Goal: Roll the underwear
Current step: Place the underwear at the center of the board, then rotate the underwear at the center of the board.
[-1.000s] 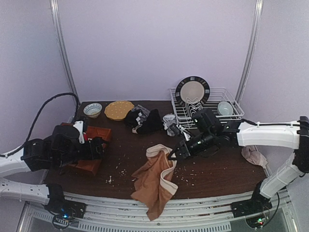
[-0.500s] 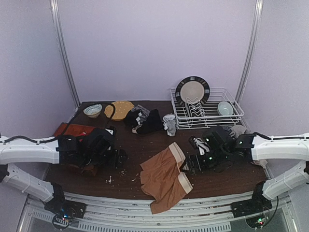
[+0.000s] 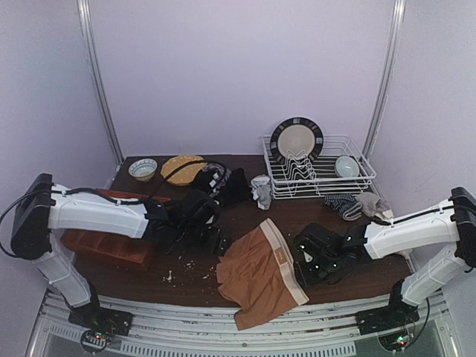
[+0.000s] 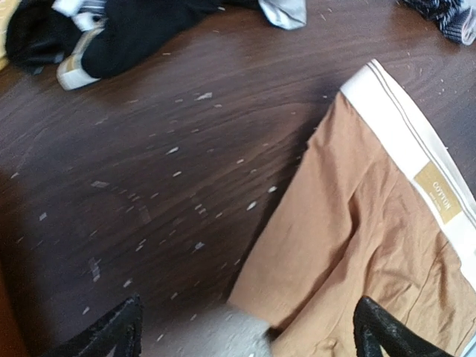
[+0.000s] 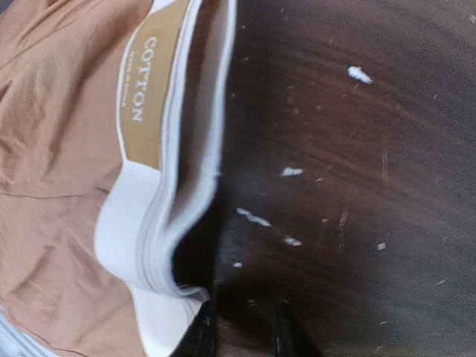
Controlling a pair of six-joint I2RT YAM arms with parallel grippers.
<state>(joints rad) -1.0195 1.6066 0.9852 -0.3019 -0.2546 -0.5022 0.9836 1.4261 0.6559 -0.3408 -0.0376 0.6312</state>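
Underwear (image 3: 256, 274) prob. flatter; L gripper (image 3: 217, 242) nearer

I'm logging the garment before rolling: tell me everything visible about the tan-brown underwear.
The tan-brown underwear is soft boxer briefs with a wide white elastic waistband bearing a tan COTTON label. It lies unrolled, spread flat and lightly wrinkled, on the dark wooden table, one leg end over the near edge. The left gripper and right gripper sit beside it, neither holding it.
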